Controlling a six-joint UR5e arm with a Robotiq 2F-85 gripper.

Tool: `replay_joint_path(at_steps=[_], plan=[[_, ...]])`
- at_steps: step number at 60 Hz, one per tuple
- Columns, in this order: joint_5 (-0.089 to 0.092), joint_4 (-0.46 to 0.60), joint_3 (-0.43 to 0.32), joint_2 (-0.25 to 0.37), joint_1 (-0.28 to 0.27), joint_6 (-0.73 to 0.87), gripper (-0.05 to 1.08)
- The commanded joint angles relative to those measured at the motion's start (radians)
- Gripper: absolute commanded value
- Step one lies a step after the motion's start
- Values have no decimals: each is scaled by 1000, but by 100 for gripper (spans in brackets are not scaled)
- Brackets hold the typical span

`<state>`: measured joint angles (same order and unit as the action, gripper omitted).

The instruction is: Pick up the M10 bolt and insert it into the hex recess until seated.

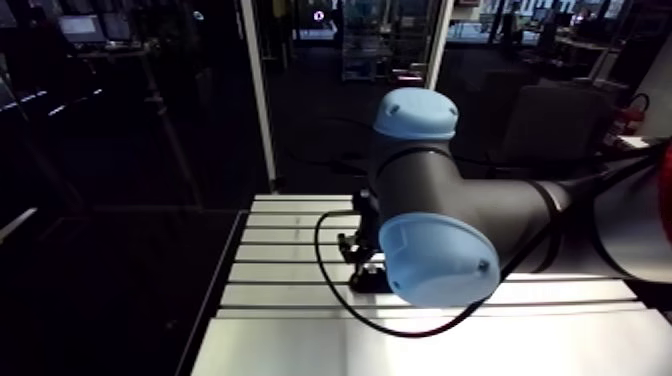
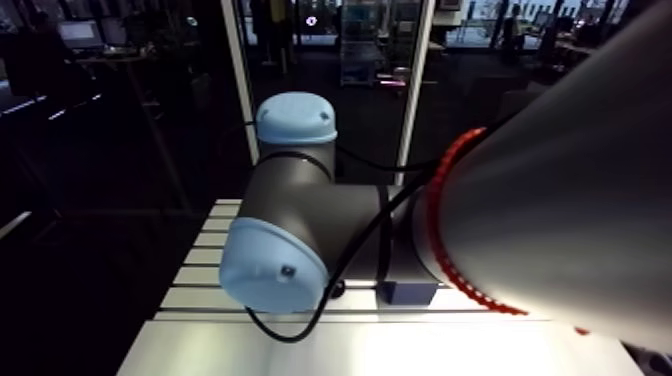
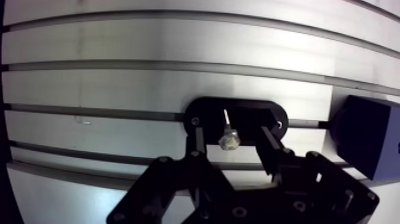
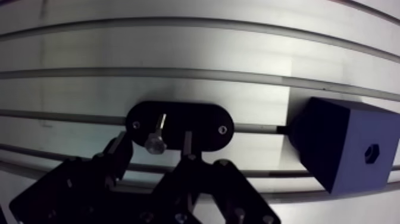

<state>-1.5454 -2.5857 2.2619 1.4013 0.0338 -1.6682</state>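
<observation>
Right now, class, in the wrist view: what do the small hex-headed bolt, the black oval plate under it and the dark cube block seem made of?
Small silver hex-headed bolt: bare metal, probably steel; it glints brightly.
Black oval plate: matt, with screw heads; coated metal or plastic, cannot tell.
Dark cube block: dull even faces, likely plastic.

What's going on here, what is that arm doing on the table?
A robot arm's gripper hangs over a bolt that stands upright in a black oval plate on the slotted table. Its two fingers are open, one on each side of the bolt, not gripping it. Beside the plate a dark block has a hex recess, still without the bolt.
</observation>
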Motion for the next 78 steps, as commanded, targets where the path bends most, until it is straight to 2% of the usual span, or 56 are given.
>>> replay_joint_path(at_steps=[1,29,36,78], plan=[[0,0,1,0,0,0,49],[2,0,2,-2,0,0,57],[2,0,2,-2,0,0,62],[5,3,2,-2,0,0,70]])
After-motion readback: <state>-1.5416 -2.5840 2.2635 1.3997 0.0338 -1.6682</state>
